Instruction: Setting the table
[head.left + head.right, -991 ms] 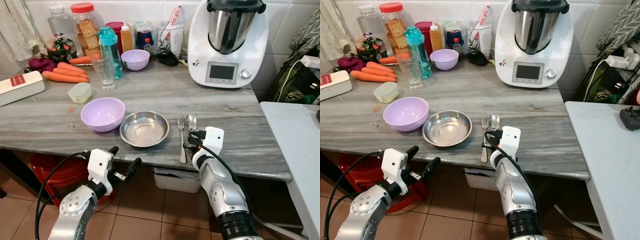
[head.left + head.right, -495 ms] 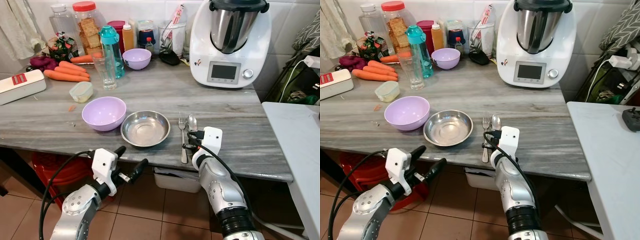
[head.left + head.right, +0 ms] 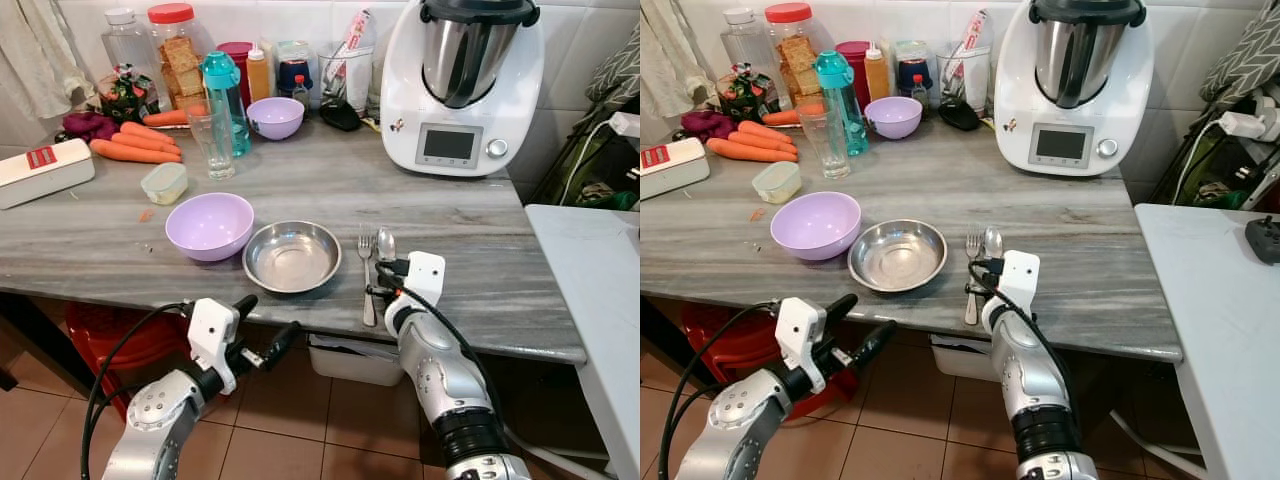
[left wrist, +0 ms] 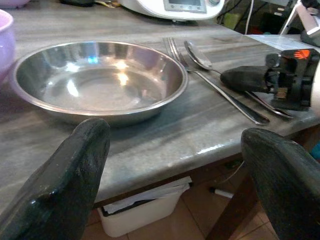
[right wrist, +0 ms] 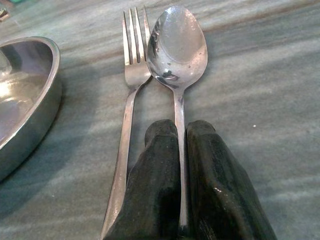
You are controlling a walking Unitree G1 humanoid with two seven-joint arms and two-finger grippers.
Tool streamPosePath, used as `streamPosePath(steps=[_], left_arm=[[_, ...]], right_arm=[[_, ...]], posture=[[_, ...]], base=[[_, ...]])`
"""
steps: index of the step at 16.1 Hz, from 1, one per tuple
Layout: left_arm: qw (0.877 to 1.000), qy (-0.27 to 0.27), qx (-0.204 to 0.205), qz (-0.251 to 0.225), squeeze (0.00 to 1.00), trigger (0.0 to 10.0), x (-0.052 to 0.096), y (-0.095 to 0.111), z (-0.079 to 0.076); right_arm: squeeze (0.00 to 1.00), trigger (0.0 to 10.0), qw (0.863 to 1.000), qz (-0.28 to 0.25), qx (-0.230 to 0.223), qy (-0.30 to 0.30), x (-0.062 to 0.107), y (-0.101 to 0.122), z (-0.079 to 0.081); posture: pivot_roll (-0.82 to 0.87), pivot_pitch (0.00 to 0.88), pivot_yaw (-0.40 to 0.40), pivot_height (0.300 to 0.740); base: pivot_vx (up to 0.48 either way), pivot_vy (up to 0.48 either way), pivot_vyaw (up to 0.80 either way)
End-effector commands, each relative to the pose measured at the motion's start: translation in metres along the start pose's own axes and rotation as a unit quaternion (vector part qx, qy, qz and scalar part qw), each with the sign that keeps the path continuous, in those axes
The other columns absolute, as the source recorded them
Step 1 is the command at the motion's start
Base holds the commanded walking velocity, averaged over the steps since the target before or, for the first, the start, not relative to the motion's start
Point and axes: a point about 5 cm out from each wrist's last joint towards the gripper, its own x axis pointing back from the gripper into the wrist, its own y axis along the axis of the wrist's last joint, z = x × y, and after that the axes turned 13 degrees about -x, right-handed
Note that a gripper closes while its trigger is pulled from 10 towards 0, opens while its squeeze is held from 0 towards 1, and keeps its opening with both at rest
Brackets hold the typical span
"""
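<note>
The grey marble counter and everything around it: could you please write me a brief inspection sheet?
Surface: grey marble counter, a few crumbs near its left side.
Job's things: round steel dish beside a lilac plastic bowl; steel fork and steel spoon lie side by side to the dish's right.
Clutter: carrots, clear drinking glass, teal water bottle, small lilac bowl, jars at the back, white food processor.
Grippers: right claw shut on the spoon handle; left claw open, just in front of the counter edge.
Cables: black cable looping from the left arm.
Surroundings: white table to the right, tiled floor.
</note>
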Motion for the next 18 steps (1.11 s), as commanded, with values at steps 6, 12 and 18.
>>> streamPosePath(steps=[6, 12, 18], left_arm=[[1.0, -0.027, 0.002, 0.0, 0.0, 10.0, 0.001, -0.001, -0.007], [0.999, -0.033, 0.001, 0.002, 0.0, 10.0, 0.001, -0.003, -0.008], [0.999, -0.043, 0.008, -0.007, 0.0, 10.0, 0.001, -0.002, -0.008]], right_arm=[[1.0, 10.0, 1.0, -0.006, -0.006, -0.017, -0.003, 0.002, -0.006], [1.0, 10.0, 1.0, -0.019, -0.01, -0.009, -0.004, 0.006, -0.003], [1.0, 10.0, 0.993, -0.112, 0.021, 0.04, 0.011, 0.039, 0.008]], posture=[[0.01, 0.0, 0.02, 0.74], [0.01, 0.0, 0.018, 0.74], [0.02, 0.0, 0.013, 0.74]], base=[[0.0, 0.0, 0.0], [0.0, 0.0, 0.0], [0.0, 0.0, 0.0]])
